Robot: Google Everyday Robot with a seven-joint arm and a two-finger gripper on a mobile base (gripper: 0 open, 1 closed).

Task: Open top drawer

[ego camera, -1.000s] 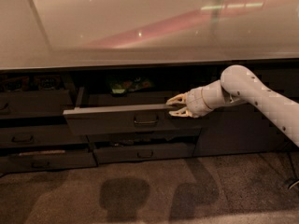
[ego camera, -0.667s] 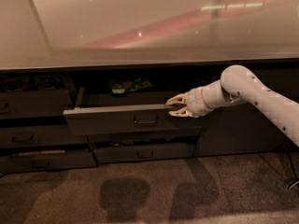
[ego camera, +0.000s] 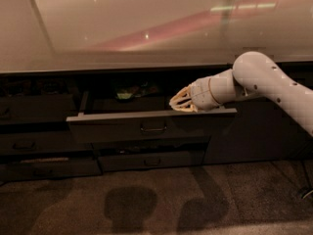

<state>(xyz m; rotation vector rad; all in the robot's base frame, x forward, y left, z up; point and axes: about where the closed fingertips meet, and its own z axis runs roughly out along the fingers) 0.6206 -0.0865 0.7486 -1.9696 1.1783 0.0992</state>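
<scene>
The top drawer (ego camera: 112, 126) is a wide dark grey drawer that stands pulled out from under the counter. Its flat front carries a small loop handle (ego camera: 153, 129) at the centre. A greenish item (ego camera: 128, 94) lies at the back inside it. My gripper (ego camera: 179, 101) is at the end of the white arm (ego camera: 264, 80), which reaches in from the right. It hovers just above the top edge of the drawer front, right of the handle and apart from it.
A pale counter top (ego camera: 146, 28) spans the view above. A shallower drawer (ego camera: 146, 160) sits slightly open below, with more drawers (ego camera: 34, 146) to the left. A plain dark cabinet door (ego camera: 244, 136) stands on the right. Brown carpet (ego camera: 156, 204) lies in front.
My gripper has risen a little and shifted left, from beside the drawer front's right part to just above its top edge. The drawer has not moved.
</scene>
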